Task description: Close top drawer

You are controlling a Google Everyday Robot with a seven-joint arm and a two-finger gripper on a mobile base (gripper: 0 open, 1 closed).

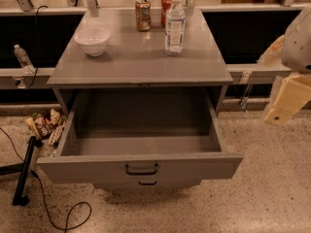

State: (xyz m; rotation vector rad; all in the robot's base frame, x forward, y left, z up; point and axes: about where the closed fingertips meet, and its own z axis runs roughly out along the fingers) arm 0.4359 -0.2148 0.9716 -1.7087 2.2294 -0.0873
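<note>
From my feed, the top drawer stands pulled far out of the grey bench, toward the camera. Its wide front panel hangs over the speckled floor, and its grey bottom and side walls are in plain sight. The small black bar handle sits at the middle of that front. Just under it I can see a narrower drawer front with a similar handle, tucked well back beneath the open one.

The gripper is at the right edge of the view, cream-coloured and hanging in the air beside the bench. It is higher than the drawer's opening and well apart from the drawer and its handle, touching nothing. It is mostly open; I cannot tell whether it is closing from here.

On the bench top there is a white bowl toward the left. A clear water bottle stands upright toward the right. An orange-brown can and a red can stand behind, the red one partly hidden by the bottle.

Off to the left, a smaller bottle rests on a low ledge. Some snack packets lie on the floor beside the drawer's left wall. A black stand leg and a loose cable lie on the floor near them.
</note>
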